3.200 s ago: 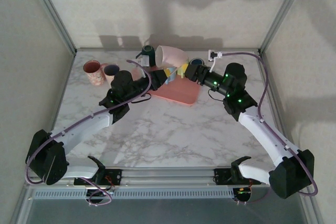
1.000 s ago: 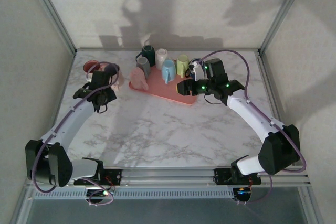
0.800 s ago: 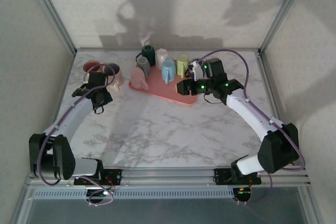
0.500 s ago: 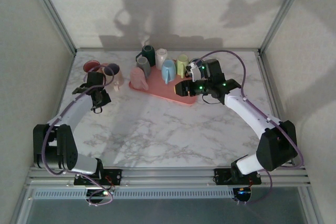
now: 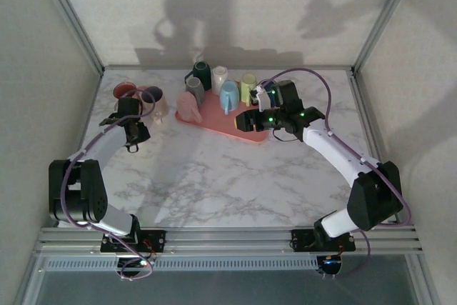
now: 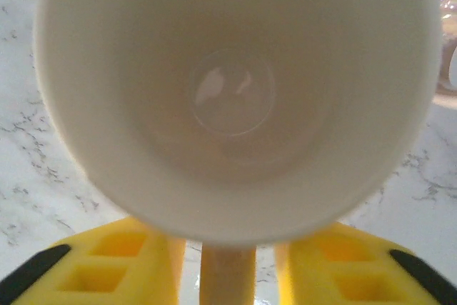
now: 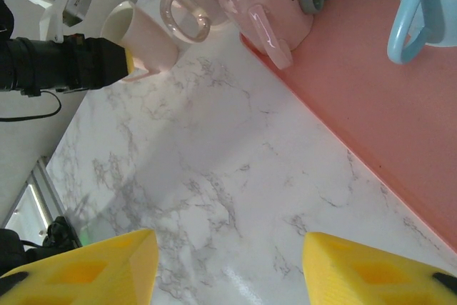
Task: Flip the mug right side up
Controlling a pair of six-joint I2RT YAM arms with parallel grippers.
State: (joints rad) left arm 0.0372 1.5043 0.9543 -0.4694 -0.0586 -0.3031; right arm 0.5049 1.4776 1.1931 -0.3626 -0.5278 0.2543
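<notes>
Right gripper (image 7: 228, 237) hovers spread and empty above the marble table (image 7: 214, 198) beside the pink tray (image 7: 371, 119), while left gripper (image 6: 228, 244) sits with fingers parted, astride the handle (image 6: 227, 283) of the cream mug (image 6: 232, 98), which stands mouth-up at the table's left.

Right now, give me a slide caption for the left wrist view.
Left pincer open astride the handle of a cream mug, looking into its empty inside, marble table behind.

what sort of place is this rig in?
Most likely a lab robot cell: marble-look tabletop boxed in by plain panels on aluminium posts, arms bolted to a front rail, mugs staged on a pink tray.
</notes>
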